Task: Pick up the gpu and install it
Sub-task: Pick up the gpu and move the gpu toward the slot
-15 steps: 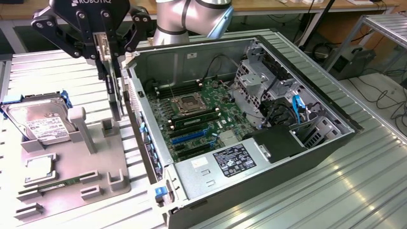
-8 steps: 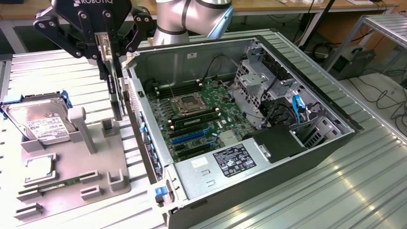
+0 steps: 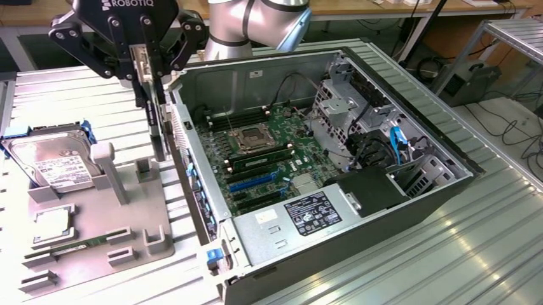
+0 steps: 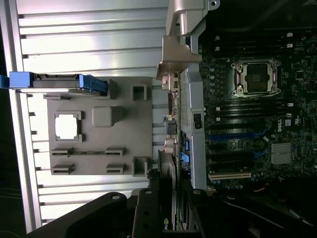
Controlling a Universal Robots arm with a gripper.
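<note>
1. "ROBOTIQ" stands in white letters across the black body of the tool (image 3: 151, 68). The white label on the hard drive (image 3: 51, 162) and the black sticker on the power supply (image 3: 309, 216) carry print too small for me to read.
2. The tool is clamped on the gpu (image 3: 157, 127). Its fingers pinch the card's upper edge, and the card hangs straight down beneath them, edge-on to the exterior view.
3. The gpu is up in the air, outside the computer case (image 3: 246, 79). It hangs just beside the case's outer wall, on the exterior view's left of it, between that wall and the grey tray (image 3: 127, 216).
4. From the wrist, the tool (image 4: 171, 203) looks down the length of the gpu (image 4: 168, 168). The card runs alongside the case wall, with the motherboard (image 4: 247, 124) on the wall's other side.
5. The case lies open on its side. Inside are the motherboard with its processor socket (image 3: 254, 138), a green fitted memory stick (image 3: 259, 159), blue slots (image 3: 254, 182) with no card in them, a metal drive cage (image 3: 344, 108) and the power supply at the near end.
6. The tray holds the hard drive, propped at a lean between blue rails. It also holds a square processor chip (image 3: 51, 222) in a recess and a loose memory stick (image 3: 76, 248) standing on edge between two slotted holders.
7. Case and tray both sit on a slatted metal desk (image 3: 407, 260).
</note>
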